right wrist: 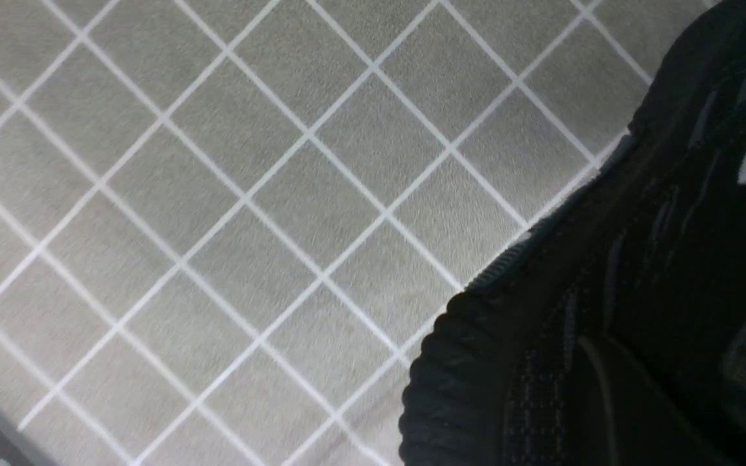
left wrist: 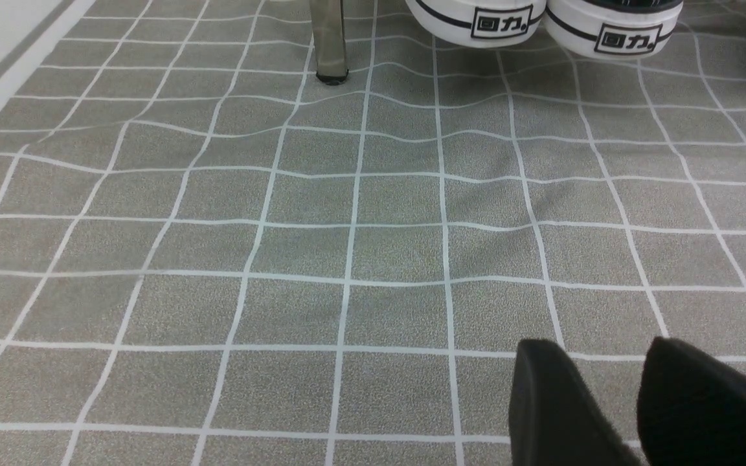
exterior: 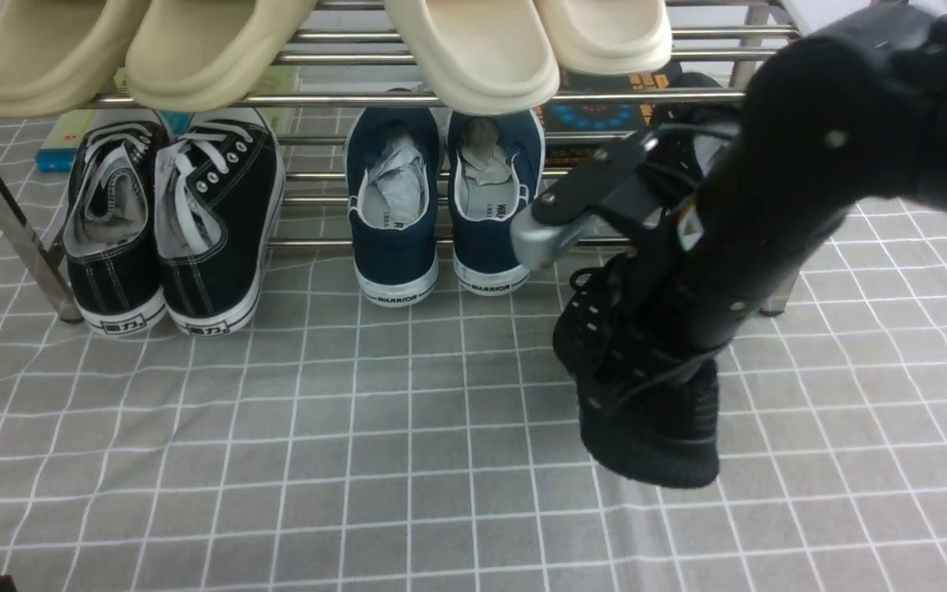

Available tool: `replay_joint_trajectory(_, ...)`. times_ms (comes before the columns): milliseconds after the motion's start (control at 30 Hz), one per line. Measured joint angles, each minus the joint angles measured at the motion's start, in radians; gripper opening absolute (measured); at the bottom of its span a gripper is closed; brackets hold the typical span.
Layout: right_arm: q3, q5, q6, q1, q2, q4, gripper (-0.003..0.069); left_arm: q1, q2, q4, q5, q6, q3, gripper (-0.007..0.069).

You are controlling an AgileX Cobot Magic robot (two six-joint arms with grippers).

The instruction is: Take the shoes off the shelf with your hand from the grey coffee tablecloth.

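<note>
R arm [exterior: 769,214]: jaws clamped black knit shoe [exterior: 646,403], tilted over grey cloth [exterior: 276,460], just in front of shelf [exterior: 334,99]. L gripper [left wrist: 606,408] hovered over cloth, jaws apart.

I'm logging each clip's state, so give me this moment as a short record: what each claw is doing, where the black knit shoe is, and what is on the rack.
right claw: shut on one black knit sneaker, mostly hidden by the arm
sneaker position: in front of the rack, over the checked cloth; contact with the cloth is unclear
left claw: open, empty, above the cloth
top tier: beige slippers
below the top tier: black canvas sneakers, navy sneakers
</note>
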Motion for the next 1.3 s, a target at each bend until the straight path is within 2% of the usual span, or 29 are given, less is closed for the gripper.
replay_joint_trajectory(267, 0.0, -0.004, -0.018, 0.052, 0.093, 0.0, 0.0029, 0.0, 0.0, 0.0, 0.0, 0.0, 0.0, 0.024)
replay_joint_trajectory(433, -0.001, 0.037, -0.017, 0.08, 0.127, 0.03, 0.0062, 0.0, 0.0, 0.0, 0.0, 0.0, 0.0, 0.024)
replay_joint_trajectory(500, -0.001, 0.047, -0.007, 0.083, 0.136, 0.044, 0.0111, 0.0, 0.0, 0.0, 0.0, 0.0, 0.0, 0.024)
replay_joint_trajectory(600, -0.005, 0.069, 0.026, 0.087, 0.138, 0.052, 0.023, 0.0, 0.0, 0.0, 0.0, 0.0, 0.0, 0.024)
replay_joint_trajectory(633, -0.005, 0.073, 0.027, 0.087, 0.138, 0.052, 0.0239, 0.0, 0.0, 0.0, 0.0, 0.0, 0.0, 0.024)
replay_joint_trajectory(700, -0.042, 0.157, 0.04, 0.087, 0.138, 0.039, 0.0339, 0.0, 0.0, 0.0, 0.0, 0.0, 0.0, 0.024)
replay_joint_trajectory(833, -0.146, 0.215, 0.059, 0.084, 0.137, -0.057, 0.0451, 0.0, 0.0, 0.0, 0.0, 0.0, 0.0, 0.024)
replay_joint_trajectory(867, -0.151, 0.215, 0.059, 0.084, 0.137, -0.064, 0.0455, 0.0, 0.0, 0.0, 0.0, 0.0, 0.0, 0.024)
replay_joint_trajectory(900, -0.194, 0.218, 0.091, 0.07, 0.136, -0.12, 0.047, 0.0, 0.0, 0.0, 0.0, 0.0, 0.0, 0.024)
replay_joint_trajectory(1100, -0.269, 0.2, 0.257, -0.038, 0.136, -0.31, 0.0482, 0.0, 0.0, 0.0, 0.0, 0.0, 0.0, 0.024)
replay_joint_trajectory(1300, -0.273, 0.02, 0.389, -0.15, 0.158, -0.407, 0.0483, 0.0, 0.0, 0.0, 0.0, 0.0, 0.0, 0.024)
